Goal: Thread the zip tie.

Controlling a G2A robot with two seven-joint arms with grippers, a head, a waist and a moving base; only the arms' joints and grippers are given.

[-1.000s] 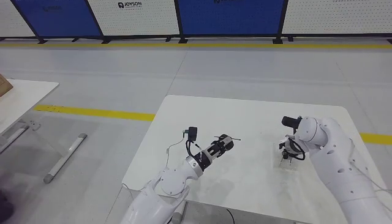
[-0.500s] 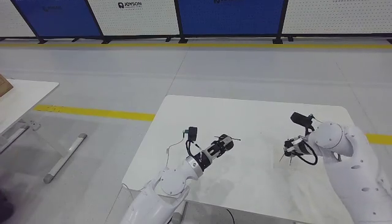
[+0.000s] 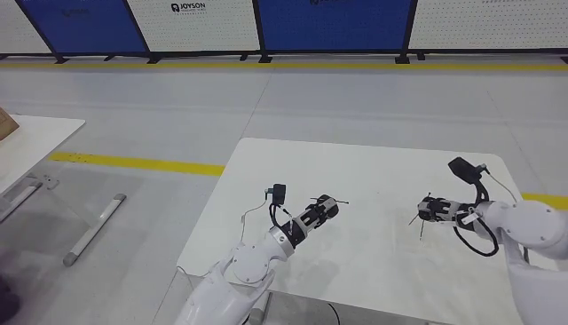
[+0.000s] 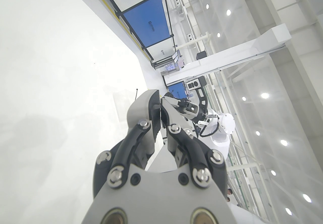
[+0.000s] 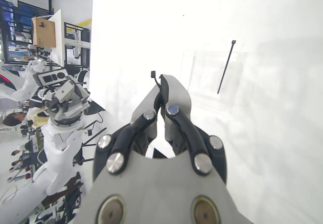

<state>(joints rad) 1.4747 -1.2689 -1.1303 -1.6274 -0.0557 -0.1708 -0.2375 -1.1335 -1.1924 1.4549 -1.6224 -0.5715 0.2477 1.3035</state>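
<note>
Over the right half of the white table, the R gripper hangs off the surface, pointing left. The R arm comes in from the right edge, elbow bent, forearm roughly level and turned toward the table's middle. Its fingers are pinched tight on a black zip tie. The tie's square head sticks out just past the fingertips and the strip runs back between the pads. From above, a thin bit of the tie pokes out near-left of the gripper.

L gripper sits over the table's left-middle area, well apart from the R one. The two point roughly at each other across the gap. The L arm rises from the near edge w/ the forearm angled far-right and the wrist about level. In its wrist view the fingers are pressed together at the tips. Can't tell if anything is caught between them, though a thin dark sliver shows past the tip from above.

A second zip tie lies flat on the table beyond the R gripper, straight, head end farthest from that gripper, touching neither gripper. It rests on a clear sheet that lies flat on the tabletop, faint vs. the white.
</note>
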